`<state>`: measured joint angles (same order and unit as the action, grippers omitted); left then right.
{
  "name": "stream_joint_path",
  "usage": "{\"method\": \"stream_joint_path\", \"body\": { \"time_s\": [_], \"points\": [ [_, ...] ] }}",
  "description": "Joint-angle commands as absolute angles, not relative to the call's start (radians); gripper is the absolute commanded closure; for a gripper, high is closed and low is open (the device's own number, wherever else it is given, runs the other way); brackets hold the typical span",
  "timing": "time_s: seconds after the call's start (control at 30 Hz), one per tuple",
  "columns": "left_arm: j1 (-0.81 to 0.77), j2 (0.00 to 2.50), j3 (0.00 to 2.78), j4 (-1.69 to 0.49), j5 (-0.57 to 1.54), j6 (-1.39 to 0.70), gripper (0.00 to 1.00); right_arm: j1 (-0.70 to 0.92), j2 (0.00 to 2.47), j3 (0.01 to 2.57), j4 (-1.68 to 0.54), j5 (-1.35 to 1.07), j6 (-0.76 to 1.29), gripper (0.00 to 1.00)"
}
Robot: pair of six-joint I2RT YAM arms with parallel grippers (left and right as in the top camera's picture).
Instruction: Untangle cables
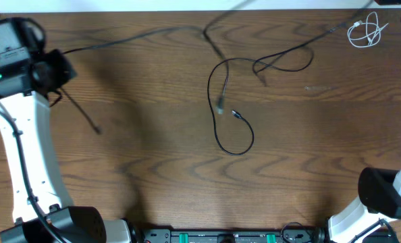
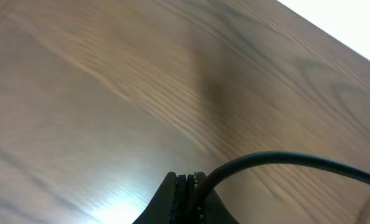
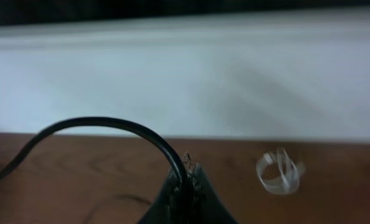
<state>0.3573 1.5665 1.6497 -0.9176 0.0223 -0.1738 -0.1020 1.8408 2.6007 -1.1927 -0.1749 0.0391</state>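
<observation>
Two black cables [image 1: 231,115] are spread across the table [image 1: 153,169] centre, a coiled white cable [image 1: 366,32] at its far right corner. No writing is legible. Left fingers [image 2: 186,186] and right fingers [image 3: 186,177] are each clamped on a black cable, seen only in wrist views.

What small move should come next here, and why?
Probably the left tool should draw its black cable further left. Its fingers look shut on the cord in the left wrist view. In the overhead view that cable still runs toward the looped black cable mid-table, while the white cable already lies apart, coiled at the far right corner.
</observation>
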Motion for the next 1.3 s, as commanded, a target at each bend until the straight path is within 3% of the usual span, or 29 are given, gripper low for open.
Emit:
{"method": "stream_joint_path", "body": {
  "time_s": [0.0,0.2,0.47,0.73,0.87,0.9,0.97,1.03,1.17,1.27],
  "points": [
    [0.432,1.575,1.666,-0.889,-0.06,-0.217,0.93,-0.146,1.847,2.553,-1.208,-0.169,0.059,0.99],
    [0.496,1.575,1.667,-0.797,-0.029,-0.219,0.93,-0.154,1.852,2.423,-1.2,-0.224,0.059,0.99],
    [0.461,1.572,1.686,-0.71,0.138,-0.21,0.93,-0.097,1.853,2.212,-1.11,-0.393,0.055,0.99],
    [0.384,1.499,1.693,-0.538,0.51,-0.151,0.93,0.056,1.853,2.016,-0.971,-0.392,0.052,0.99],
    [0.354,1.429,1.693,-0.407,0.66,-0.22,0.93,0.099,1.854,1.914,-0.893,-0.373,0.093,0.99],
    [0.346,1.406,1.693,-0.364,0.679,-0.253,0.93,0.105,1.854,1.891,-0.877,-0.379,0.092,0.92],
    [0.332,1.367,1.693,-0.281,0.701,-0.317,0.93,0.123,1.854,1.853,-0.854,-0.433,0.015,0.61],
    [0.316,1.327,1.693,-0.199,0.7,-0.387,0.93,0.144,1.854,1.847,-0.854,-0.474,-0.07,0.43],
    [0.295,1.271,1.693,-0.057,0.7,-0.524,0.93,0.183,1.851,1.853,-0.82,-0.486,-0.115,0.22],
    [0.289,1.25,1.693,0.051,0.7,-0.643,0.93,0.213,1.85,1.859,-0.78,-0.588,-0.164,0.17]
  ]
}}
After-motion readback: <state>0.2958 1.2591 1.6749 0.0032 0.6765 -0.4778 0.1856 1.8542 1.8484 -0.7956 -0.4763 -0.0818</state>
